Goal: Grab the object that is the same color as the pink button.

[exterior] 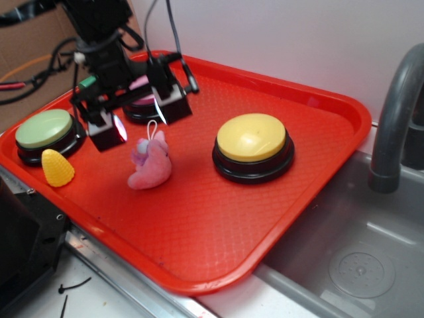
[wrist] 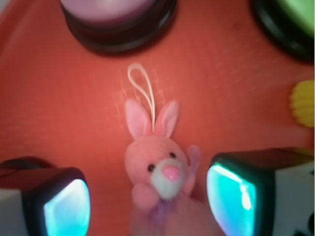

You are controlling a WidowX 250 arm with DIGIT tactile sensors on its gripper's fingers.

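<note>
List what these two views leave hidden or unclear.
- Pink button: exterior view, mostly hidden behind the gripper; wrist view, cut off by the top edge.
- Pink plush toy: wrist view, lower body blurred and cut off.
- Green button: wrist view, cropped at the corner.

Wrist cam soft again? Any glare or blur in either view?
Wrist view: soft overall; bunny face fairly readable, pink button and corn toy blurred, finger pads glow cyan. Exterior view: sharper, mild sheen on the yellow button and tray; open hand sits just above the bunny.
</note>
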